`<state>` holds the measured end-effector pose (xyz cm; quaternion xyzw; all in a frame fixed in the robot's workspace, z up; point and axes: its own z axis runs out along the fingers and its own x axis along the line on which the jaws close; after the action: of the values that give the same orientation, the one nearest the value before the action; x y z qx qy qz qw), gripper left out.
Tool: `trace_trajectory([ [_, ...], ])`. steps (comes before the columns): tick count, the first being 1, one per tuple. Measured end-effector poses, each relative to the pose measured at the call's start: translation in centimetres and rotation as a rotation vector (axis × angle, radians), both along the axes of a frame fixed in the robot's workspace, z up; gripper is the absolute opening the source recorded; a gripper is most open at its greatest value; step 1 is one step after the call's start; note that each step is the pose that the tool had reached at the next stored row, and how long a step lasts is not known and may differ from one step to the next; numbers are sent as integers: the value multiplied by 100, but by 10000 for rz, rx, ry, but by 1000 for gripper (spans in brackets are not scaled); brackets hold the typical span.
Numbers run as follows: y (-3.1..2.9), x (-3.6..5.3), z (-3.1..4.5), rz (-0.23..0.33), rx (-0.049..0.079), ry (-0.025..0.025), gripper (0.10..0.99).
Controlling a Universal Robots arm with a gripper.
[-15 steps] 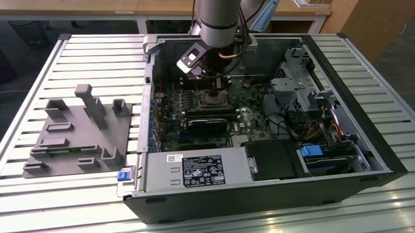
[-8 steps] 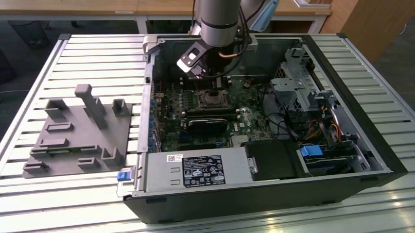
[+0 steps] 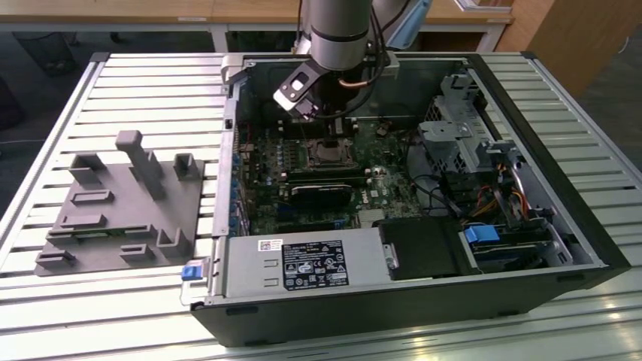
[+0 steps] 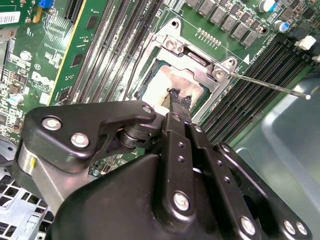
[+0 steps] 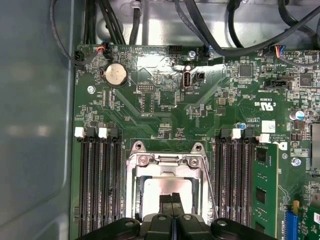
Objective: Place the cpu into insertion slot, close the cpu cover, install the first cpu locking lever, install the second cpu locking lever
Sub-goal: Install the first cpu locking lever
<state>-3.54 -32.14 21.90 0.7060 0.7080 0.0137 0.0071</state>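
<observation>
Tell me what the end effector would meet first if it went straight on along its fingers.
Most likely the cpu, inside the cover window: the end effector points its shut tips at it in both wrist views. Whether they touch it is unclear.

My arm (image 3: 339, 30) comes down from above. My gripper (image 4: 178, 100) points downward off the wrist, its two slim fingers (image 5: 166, 202) pressed together at the tips.
</observation>
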Motion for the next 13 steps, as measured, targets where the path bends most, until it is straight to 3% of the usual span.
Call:
trace_trajectory([
  [13,0,0,93,0,1,0,106],
])
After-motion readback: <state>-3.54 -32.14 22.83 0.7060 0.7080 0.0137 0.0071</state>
